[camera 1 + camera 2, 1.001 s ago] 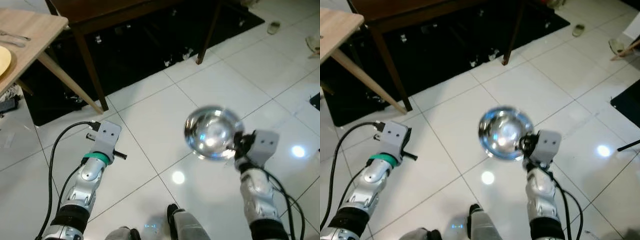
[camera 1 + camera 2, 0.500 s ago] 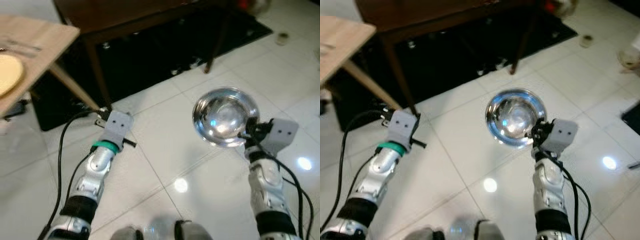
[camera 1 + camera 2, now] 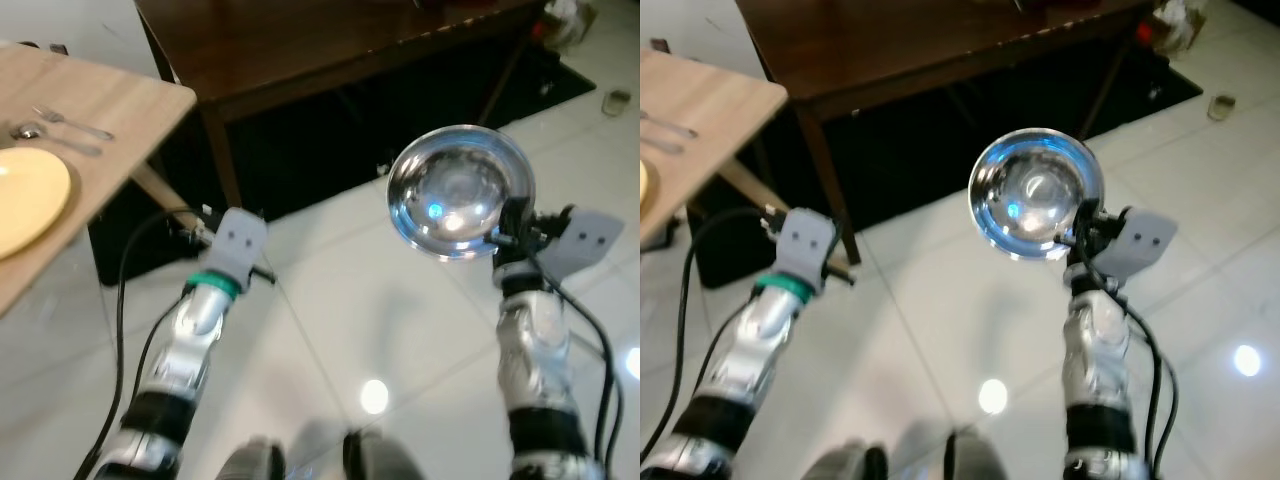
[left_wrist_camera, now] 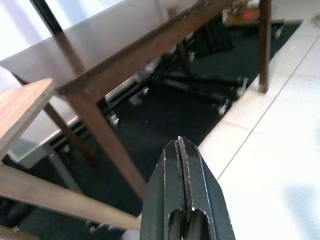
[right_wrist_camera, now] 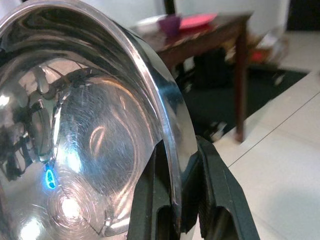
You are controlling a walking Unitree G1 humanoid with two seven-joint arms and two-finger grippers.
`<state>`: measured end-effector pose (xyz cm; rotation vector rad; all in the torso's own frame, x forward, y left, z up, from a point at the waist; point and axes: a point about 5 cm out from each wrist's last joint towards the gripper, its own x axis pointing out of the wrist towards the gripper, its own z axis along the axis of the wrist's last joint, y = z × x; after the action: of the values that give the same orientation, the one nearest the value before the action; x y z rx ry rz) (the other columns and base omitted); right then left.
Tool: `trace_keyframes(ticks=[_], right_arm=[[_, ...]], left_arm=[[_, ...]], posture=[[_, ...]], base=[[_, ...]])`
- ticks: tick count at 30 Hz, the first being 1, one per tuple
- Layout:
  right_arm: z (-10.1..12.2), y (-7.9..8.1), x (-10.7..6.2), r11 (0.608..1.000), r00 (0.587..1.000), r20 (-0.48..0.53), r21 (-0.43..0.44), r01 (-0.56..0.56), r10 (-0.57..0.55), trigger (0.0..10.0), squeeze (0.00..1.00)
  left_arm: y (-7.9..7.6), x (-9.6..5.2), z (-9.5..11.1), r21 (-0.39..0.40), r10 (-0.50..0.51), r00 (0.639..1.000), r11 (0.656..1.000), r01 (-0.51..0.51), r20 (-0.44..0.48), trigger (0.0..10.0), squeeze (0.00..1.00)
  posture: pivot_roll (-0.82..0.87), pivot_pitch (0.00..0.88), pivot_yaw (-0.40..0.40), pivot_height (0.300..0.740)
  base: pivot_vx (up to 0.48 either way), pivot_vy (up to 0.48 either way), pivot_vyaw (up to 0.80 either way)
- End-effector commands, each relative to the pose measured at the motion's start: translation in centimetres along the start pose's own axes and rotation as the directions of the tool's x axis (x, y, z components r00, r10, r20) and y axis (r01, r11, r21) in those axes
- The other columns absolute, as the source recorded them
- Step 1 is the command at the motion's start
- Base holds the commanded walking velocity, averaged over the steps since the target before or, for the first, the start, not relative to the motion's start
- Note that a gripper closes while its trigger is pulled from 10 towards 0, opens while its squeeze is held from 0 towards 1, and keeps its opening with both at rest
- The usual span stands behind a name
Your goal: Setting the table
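Observation:
A shiny steel bowl (image 3: 458,190) is held up in front of me, tilted so its inside faces the camera. My right gripper (image 3: 503,233) is shut on the bowl's rim (image 5: 170,150), one finger inside and one outside. My left gripper (image 4: 182,172) is shut with nothing in it, raised near the corner of the light wooden table (image 3: 110,100). On that table lie a yellow plate (image 3: 25,195), a fork (image 3: 70,122) and a spoon (image 3: 40,135).
A dark brown table (image 3: 330,40) stands ahead over a black rug (image 3: 320,130). On its far end are a purple cup (image 5: 172,22) and a pink sheet (image 5: 197,20). Glossy white tile floor (image 3: 360,330) lies below. A small cup (image 3: 1219,105) sits on the floor at far right.
The camera has tilted up and closed in on the tables. The right arm has lifted the bowl higher. The left arm has risen toward the light table's corner.

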<state>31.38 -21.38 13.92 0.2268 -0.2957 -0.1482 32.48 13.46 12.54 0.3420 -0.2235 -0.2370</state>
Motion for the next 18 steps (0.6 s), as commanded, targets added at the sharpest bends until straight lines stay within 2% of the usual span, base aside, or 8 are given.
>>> trace_keyframes(ticks=[1, 18], right_arm=[[0.02, -0.79, -0.32, 1.000, 1.000, 0.000, -0.001, 0.024, -0.024, 10.0, 0.00], [-0.08, -0.60, -0.51, 1.000, 1.000, -0.018, 0.003, 0.017, -0.017, 10.0, 0.00]], left_arm=[[-0.89, -0.05, 0.36, 0.009, -0.038, 0.999, 0.999, 0.038, 0.020, 10.0, 0.00], [-1.40, 0.32, 0.97, 0.006, -0.050, 0.998, 0.999, 0.050, 0.037, 10.0, 0.00]], posture=[[-0.10, 0.127, 0.085, 0.740], [-0.10, 0.132, 0.085, 0.740]], base=[[0.364, 0.000, 0.00], [0.335, -0.325, 0.00]])
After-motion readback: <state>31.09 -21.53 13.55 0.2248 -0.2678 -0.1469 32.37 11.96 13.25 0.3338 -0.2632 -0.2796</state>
